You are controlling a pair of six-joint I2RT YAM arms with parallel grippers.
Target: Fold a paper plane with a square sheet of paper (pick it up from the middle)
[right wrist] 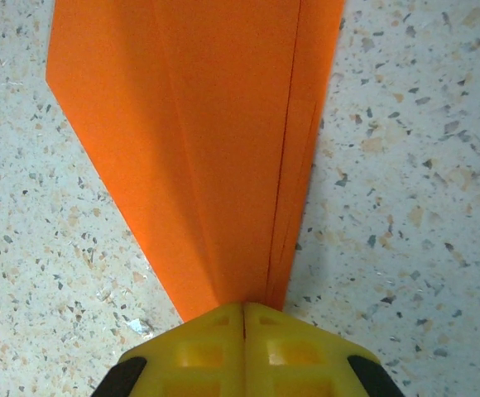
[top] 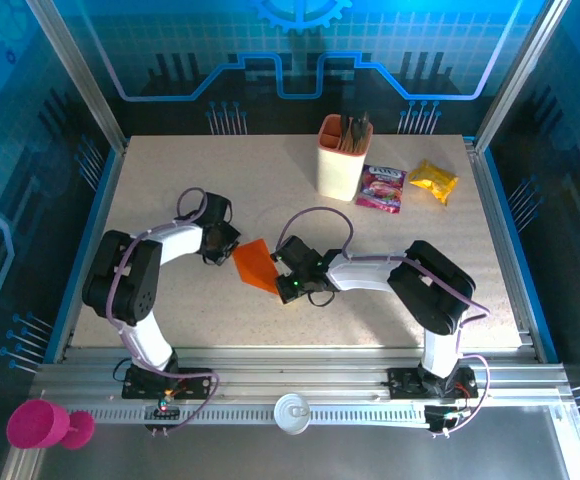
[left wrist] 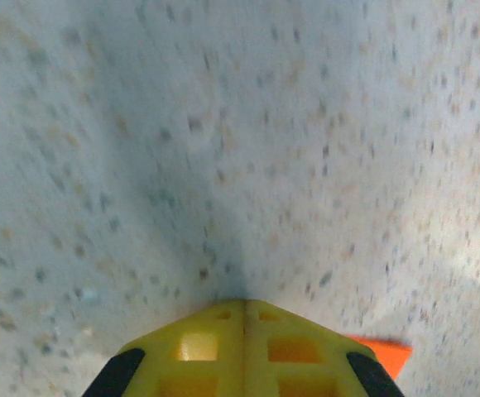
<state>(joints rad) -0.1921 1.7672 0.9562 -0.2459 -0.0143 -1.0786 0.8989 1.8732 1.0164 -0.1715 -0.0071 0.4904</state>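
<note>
Where it narrows, right gripper (right wrist: 244, 308) pinches paper plane (right wrist: 207, 124).

This looks like a robot lab cell or a demo booth, though the stylised walls leave it unclear which. A speckled table (top: 190, 170) sits inside a metal frame (top: 75, 70). Behind it are glowing blue panels (top: 170, 50) printed with circuit lines and a gear. The left arm (top: 135, 285) and right arm (top: 435, 295) are bolted to a slotted rail (top: 370, 410).

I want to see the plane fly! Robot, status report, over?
Left tool shut, beside the folded orange paper. Right tool shut at its narrow tip. Paper lies on table. Cup far back, nothing blocking.
</note>
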